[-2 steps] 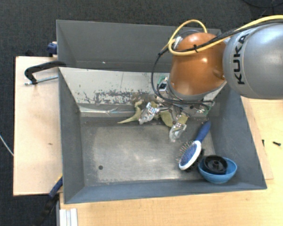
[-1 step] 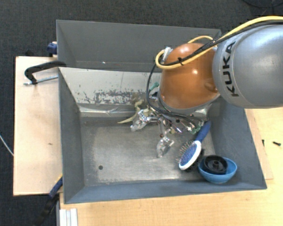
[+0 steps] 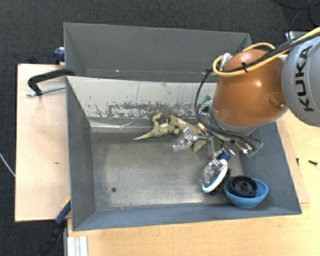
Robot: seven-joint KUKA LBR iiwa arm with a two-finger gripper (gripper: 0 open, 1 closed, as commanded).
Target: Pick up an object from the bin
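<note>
Front right corner of the bin (image 3: 80,159): blue round cap (image 3: 247,191), open side up, dark inside, close to the front wall. Just left of it, touching or nearly so, a small white oval piece with a blue rim (image 3: 214,177), tilted up on edge. Gripper (image 3: 220,156) hangs directly behind and above that white piece, under the arm's orange cover (image 3: 248,92) with cables around it. The white piece sits right at the gripper's tip toward the front wall. Can't tell if it's gripped, or if the claw is spread or pressed together, as wires and metal clutter hide it. At the gripper's left, toward the back, one of its own shiny silver fingers. Furthest back, against the back wall's foot, an olive-green toy dinosaur (image 3: 163,127), tail pointing to the left wall
</note>
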